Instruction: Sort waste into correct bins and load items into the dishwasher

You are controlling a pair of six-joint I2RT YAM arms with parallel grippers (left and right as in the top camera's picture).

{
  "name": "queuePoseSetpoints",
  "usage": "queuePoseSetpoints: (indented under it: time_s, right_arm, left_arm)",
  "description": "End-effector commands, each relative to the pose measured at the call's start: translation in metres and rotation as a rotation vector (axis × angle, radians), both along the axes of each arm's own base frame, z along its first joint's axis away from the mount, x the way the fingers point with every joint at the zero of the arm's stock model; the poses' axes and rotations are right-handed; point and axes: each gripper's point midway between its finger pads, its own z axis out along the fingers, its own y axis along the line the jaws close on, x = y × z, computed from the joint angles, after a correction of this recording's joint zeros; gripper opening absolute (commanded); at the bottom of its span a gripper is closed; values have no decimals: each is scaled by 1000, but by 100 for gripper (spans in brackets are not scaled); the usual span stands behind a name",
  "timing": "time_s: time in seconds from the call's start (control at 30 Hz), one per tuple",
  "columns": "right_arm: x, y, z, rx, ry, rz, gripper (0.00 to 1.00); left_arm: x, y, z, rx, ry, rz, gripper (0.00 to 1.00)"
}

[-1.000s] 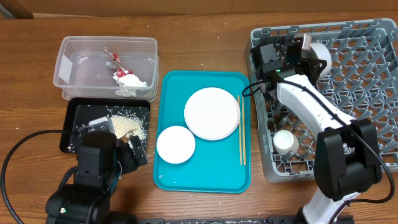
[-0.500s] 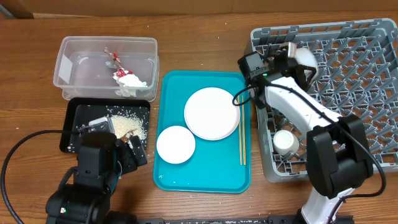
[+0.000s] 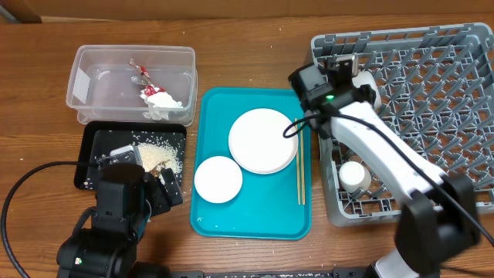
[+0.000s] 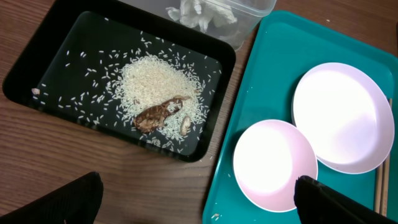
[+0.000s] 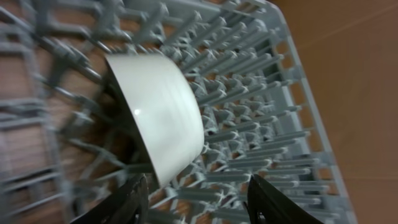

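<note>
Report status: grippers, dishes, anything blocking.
Left gripper open, empty; right gripper open at the rack. White bowl on edge among the pegs. Plate, small bowl, chopsticks on the teal tray. No obstruction seen.

**Rack's left side crowded, right side open**

The right arm (image 3: 382,147) lay over the left columns of the dish rack (image 3: 448,93), above a cup (image 3: 353,176) (a bowl (image 5: 158,118) stood on edge nearby). Pegs toward the frame's right edge stood free.

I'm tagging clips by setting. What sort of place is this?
Probably a lab mock-up of a dish-clearing station: a grey dish rack, a teal serving tray holding a white plate, and a black tray of rice, on a wooden table.
</note>
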Motion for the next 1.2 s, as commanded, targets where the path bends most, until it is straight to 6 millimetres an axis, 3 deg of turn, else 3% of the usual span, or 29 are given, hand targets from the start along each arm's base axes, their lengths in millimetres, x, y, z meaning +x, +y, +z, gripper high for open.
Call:
queuePoseSetpoints:
  time_s: [0.0,0.1,0.27,0.37,0.67,0.77,1.03,1.17]
  right_arm:
    - [-4,28,35,278,-62,70,53]
    - [-17,56,32,466,6,152,56]
    - [-53,139,10,888,271,382,56]
    - [-73,162,0,1013,368,422,53]
    - [-105,161,-72,998,449,240,49]
    - [-97,147,-99,938,396,160,49]
    - [-72,137,-136,836,341,117,48]
    - [-68,138,-155,827,359,106,38]
  left_arm:
    - [0,2,1,3,-11,20,100]
    - [0,2,1,3,-10,20,100]
    - [0,2,1,3,-11,19,100]
    - [0,2,1,3,-11,20,100]
    - [0,2,1,3,-10,19,100]
    - [0,2,1,3,-11,20,100]
    - [0,2,1,3,-10,20,100]
    - [0,2,1,3,-11,20,100]
